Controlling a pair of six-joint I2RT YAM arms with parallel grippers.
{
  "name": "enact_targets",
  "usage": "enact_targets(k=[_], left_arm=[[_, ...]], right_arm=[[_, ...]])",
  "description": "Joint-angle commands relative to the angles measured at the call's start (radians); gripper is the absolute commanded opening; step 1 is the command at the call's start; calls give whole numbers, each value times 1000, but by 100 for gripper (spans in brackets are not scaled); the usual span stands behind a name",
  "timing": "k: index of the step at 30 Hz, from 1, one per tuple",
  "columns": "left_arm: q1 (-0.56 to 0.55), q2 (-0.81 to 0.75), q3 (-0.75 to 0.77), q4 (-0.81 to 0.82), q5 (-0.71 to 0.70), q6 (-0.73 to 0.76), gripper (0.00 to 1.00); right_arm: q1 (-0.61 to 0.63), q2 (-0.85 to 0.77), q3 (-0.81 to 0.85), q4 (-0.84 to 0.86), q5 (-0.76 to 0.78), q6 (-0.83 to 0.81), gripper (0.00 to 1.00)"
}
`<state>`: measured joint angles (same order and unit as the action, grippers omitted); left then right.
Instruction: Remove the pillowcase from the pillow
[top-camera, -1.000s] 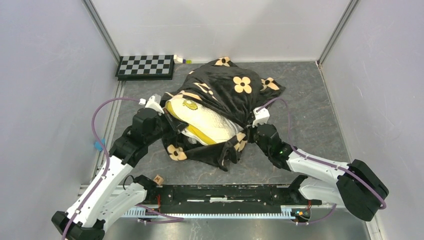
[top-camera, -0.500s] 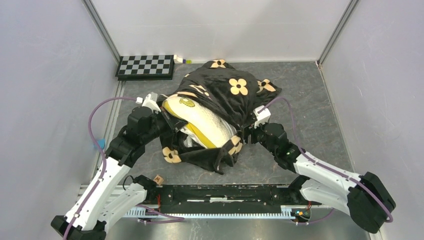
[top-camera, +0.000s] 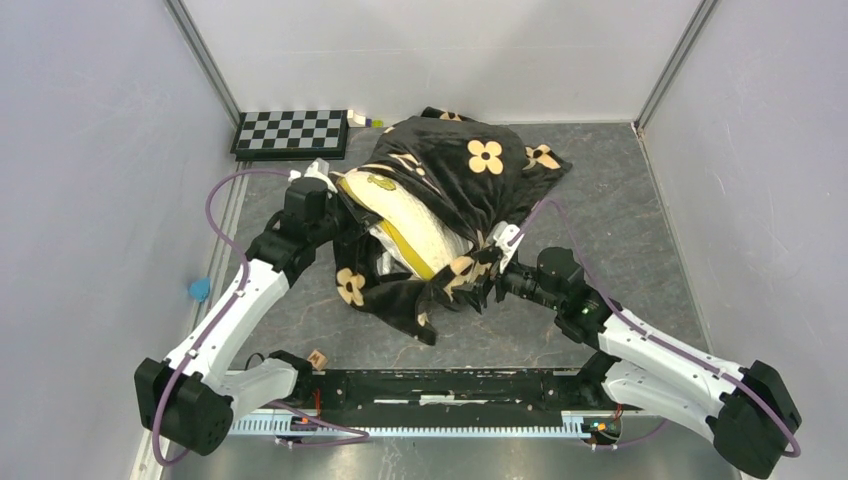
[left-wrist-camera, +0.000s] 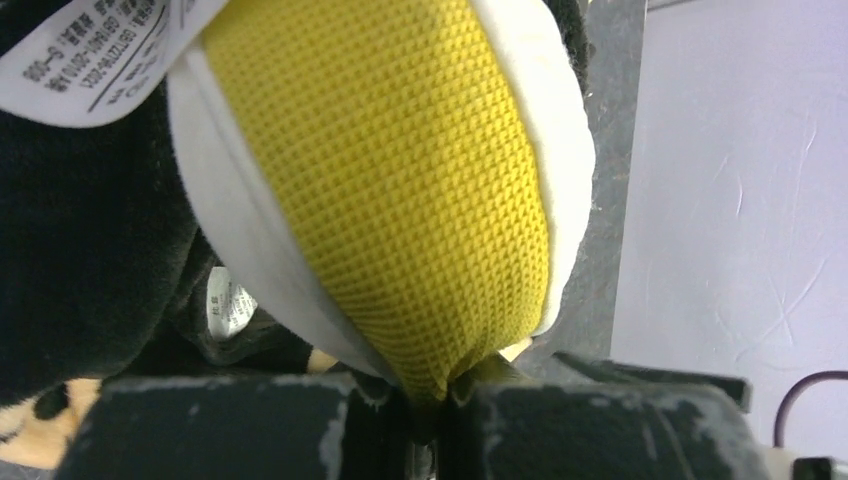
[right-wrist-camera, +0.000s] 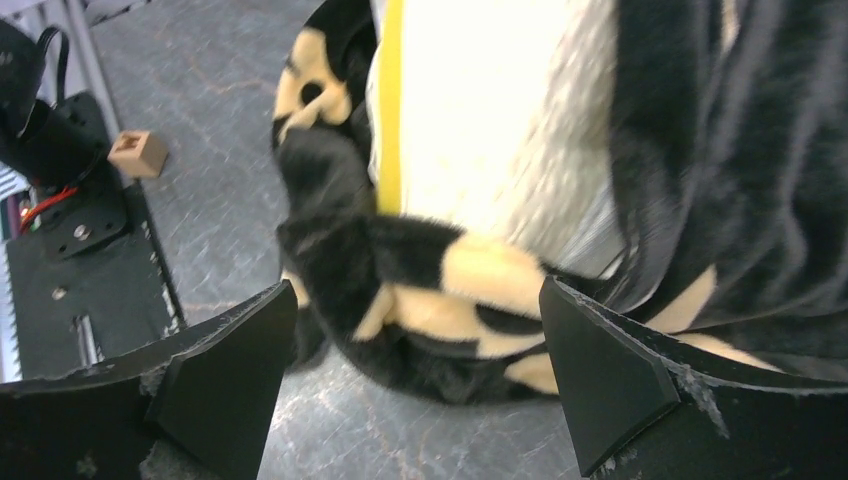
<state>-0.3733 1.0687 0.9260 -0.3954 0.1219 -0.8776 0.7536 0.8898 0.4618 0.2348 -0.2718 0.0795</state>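
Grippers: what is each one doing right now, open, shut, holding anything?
Left gripper: shut, pinching the pillow.
Right gripper: open wide, gripping nothing; the pillowcase is just in front of it.

- Left arm (top-camera: 225, 320): white shell links and black joint housings, mounted at the left end of the base rail (top-camera: 450, 395).
- Right arm (top-camera: 660, 350): same white-and-black build, mounted at the rail's right end.
- Purple cable (top-camera: 215, 215): one looped along each arm, beyond the rail.
- Base rail: long, black, scuffed pale. Screw heads showed in its plate, and a red wire (right-wrist-camera: 40, 200) near its left end.
- Left gripper (left-wrist-camera: 428, 400): black fingers, edges chipped grey.
- Right gripper (right-wrist-camera: 416, 290): black wedge-shaped fingers, edges chipped.
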Motion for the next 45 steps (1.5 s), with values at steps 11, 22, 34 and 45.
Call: enact_targets(k=[11,22,34,45], left_arm=[[40,-32,88,147,64,-40,2],[40,-40,96,126,21,-26,2],[91,35,377,-36,-57,81,2],[195,-1,364,-41,291,29,2]], right_arm=[[39,130,-2,42,9,6,98],[171,316,120,19,160,5,86],[162,359,-3,42,387,50,0],[-180,315,-166,138,393,325,0]])
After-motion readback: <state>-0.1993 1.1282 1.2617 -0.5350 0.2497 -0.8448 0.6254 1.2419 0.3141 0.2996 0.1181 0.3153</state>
